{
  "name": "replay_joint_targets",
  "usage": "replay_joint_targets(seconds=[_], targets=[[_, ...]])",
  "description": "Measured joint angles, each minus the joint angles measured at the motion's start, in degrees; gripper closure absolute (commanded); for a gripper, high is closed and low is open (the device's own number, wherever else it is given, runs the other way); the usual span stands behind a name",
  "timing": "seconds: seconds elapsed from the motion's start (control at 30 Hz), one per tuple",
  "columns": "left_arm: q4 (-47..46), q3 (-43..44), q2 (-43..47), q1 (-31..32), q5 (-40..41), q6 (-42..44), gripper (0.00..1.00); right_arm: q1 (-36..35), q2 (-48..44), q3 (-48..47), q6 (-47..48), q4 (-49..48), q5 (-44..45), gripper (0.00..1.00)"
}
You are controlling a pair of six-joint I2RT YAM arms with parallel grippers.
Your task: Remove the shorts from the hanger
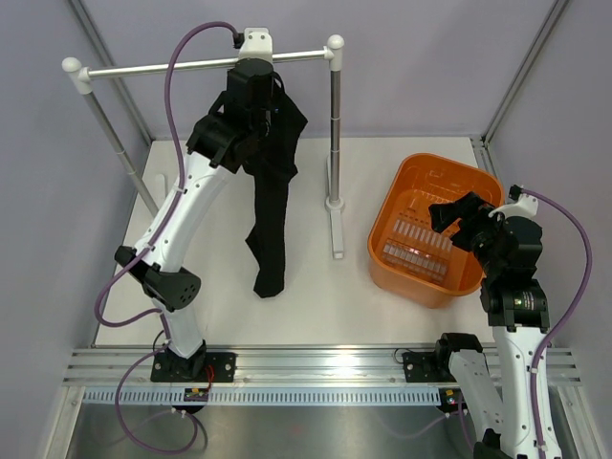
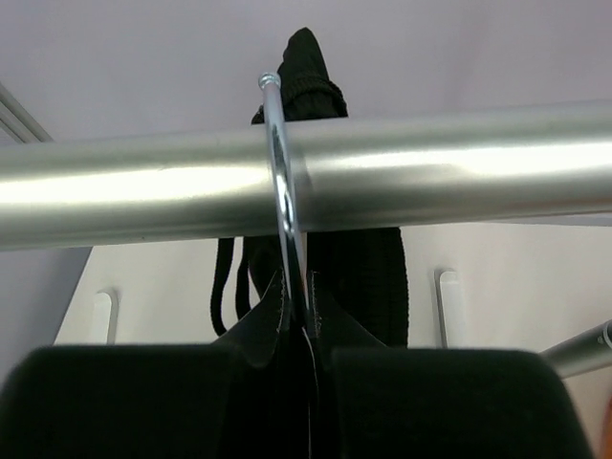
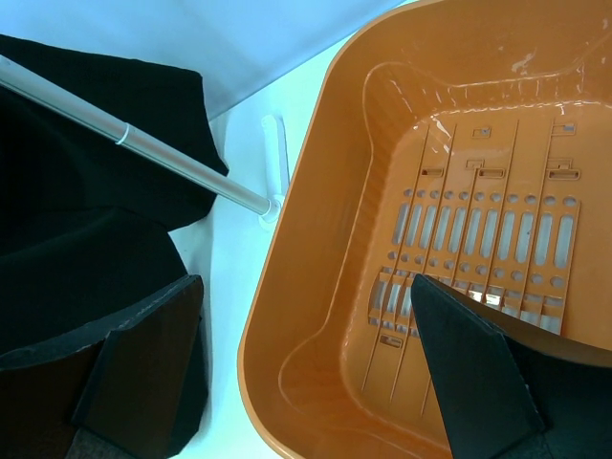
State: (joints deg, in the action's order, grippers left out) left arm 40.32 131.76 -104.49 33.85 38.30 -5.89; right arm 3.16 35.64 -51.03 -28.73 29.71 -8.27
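So the shorts (image 1: 271,206) hang off the silver rack rail (image 1: 201,65) near the far-left corner of the counter (image 1: 316,306), a long floppy black strip drooping down toward the middle-left; the left tool (image 1: 256,107) is right up at the rail, and in its wrist view both pads are pressed together on the metal hook (image 2: 277,153) of the hanger just below where it wraps over the rail, so I'd call it clamped on the hook; the hanger body itself is buried in cloth and I can't really make it out. The right tool (image 1: 457,212) hovers over the orange basket (image 1: 421,177) by the right edge, fingers spread wide, holding nothing. My take on doing this bit well: pull down and toward the near edge, slowly, so the fabric slides off the hanger rather than dragging the hook off the rail; keep the pulling grip on cloth only, not on the hook; watch that the drawstring loops don't snag; if the hanger starts tilting hard, ease off and re-grip lower.
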Motion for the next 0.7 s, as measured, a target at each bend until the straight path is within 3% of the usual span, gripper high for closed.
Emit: replay_joint_targets(seconds=[0.5, 0.7], targets=[[0.4, 1.7, 5.8, 0.0, -3.7, 5.0, 1.00, 0.0, 1.1, 0.0, 0.0, -0.9, -0.5, 0.01], [4.7, 1.7, 7.7, 0.6, -5.5, 4.5, 1.00, 0.0, 1.3, 0.0, 0.1, -1.2, -0.8, 0.01]])
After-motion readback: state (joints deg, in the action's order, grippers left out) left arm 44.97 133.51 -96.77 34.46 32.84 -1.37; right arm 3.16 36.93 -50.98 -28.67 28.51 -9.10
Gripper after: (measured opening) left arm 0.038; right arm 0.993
